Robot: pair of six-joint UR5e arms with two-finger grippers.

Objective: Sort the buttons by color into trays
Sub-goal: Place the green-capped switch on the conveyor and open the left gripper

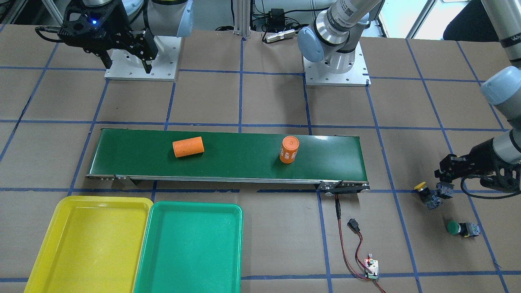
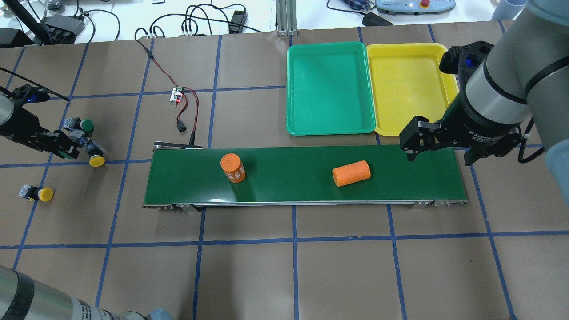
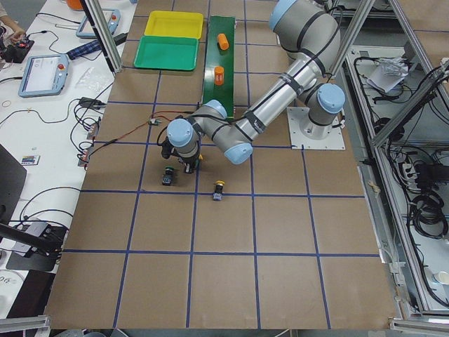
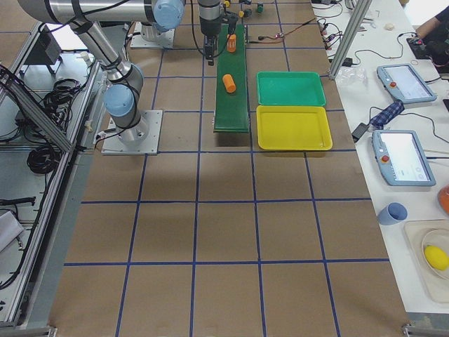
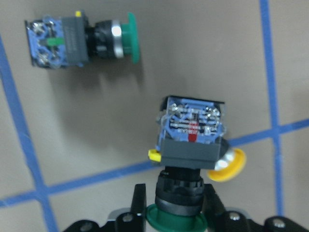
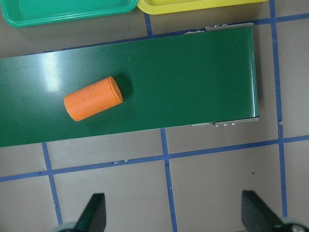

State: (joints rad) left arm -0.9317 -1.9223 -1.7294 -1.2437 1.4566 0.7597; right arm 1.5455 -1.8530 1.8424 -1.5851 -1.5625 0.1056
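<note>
My left gripper (image 5: 176,205) is shut on a green-capped button (image 5: 193,145), its blue contact block pointing away, low over the table at the far left (image 2: 71,146). A yellow-capped button (image 2: 97,161) lies right under and beside it (image 5: 228,166). A second green button (image 2: 84,126) lies a little farther off (image 5: 82,41). Another yellow button (image 2: 40,194) lies apart, nearer the robot. The green tray (image 2: 331,89) and yellow tray (image 2: 409,89) stand side by side, with nothing in them. My right gripper (image 2: 438,153) is open and holds nothing, above the belt's right end.
A long dark-green conveyor belt (image 2: 302,195) crosses the middle, with an upright orange cylinder (image 2: 232,168) and a lying one (image 2: 351,173). A small circuit board (image 2: 178,94) with red-black wires lies beyond the belt's left end.
</note>
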